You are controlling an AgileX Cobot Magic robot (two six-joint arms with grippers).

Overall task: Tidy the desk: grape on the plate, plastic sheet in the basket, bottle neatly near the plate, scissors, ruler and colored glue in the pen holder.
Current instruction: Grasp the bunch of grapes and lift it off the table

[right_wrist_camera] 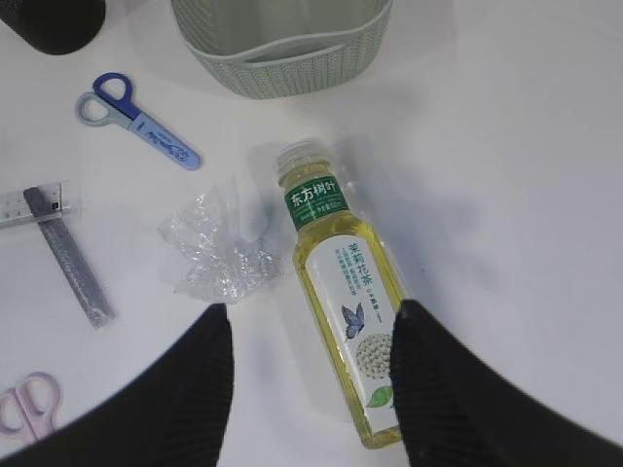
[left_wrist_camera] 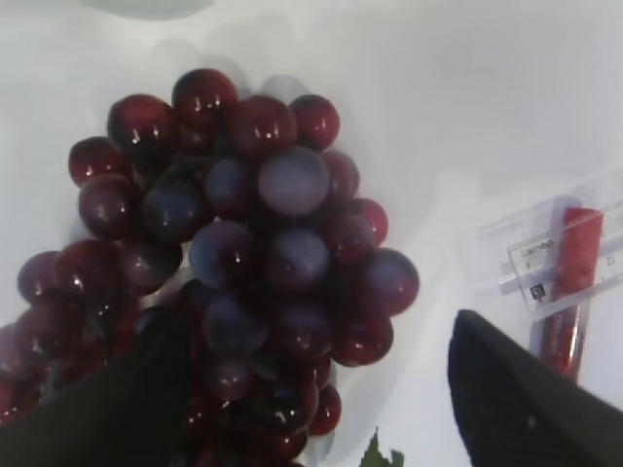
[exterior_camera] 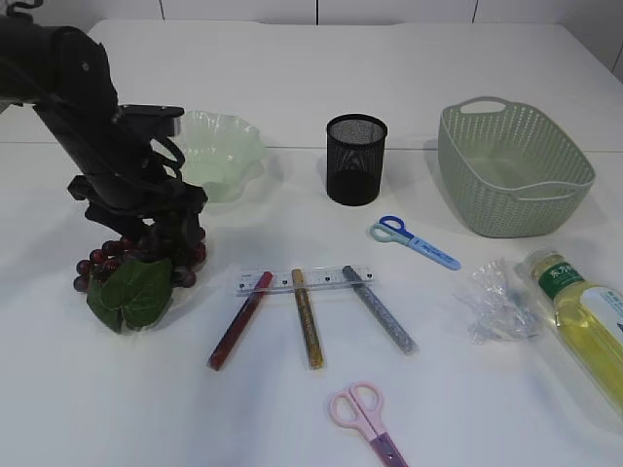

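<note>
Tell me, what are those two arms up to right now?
Left fingers open around grapes, no grip yet. Right fingers open, hovering over bottle. Grapes on table, plate beyond. Nothing in the way.

Dark red grapes [exterior_camera: 136, 272] heaped near table's left edge, leaf in front. Ruler [exterior_camera: 304, 279] mid-table under three glue sticks [exterior_camera: 311, 316]. Bottle [exterior_camera: 584, 321] lying flat by right edge, crumpled sheet [exterior_camera: 496, 302] alongside.

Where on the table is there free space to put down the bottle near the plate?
Bare table lies between the plate and the pen holder, and behind both. Left front of the plate is crowded: the left gripper stands over the grapes. Further front lie the ruler and glue sticks.
</note>
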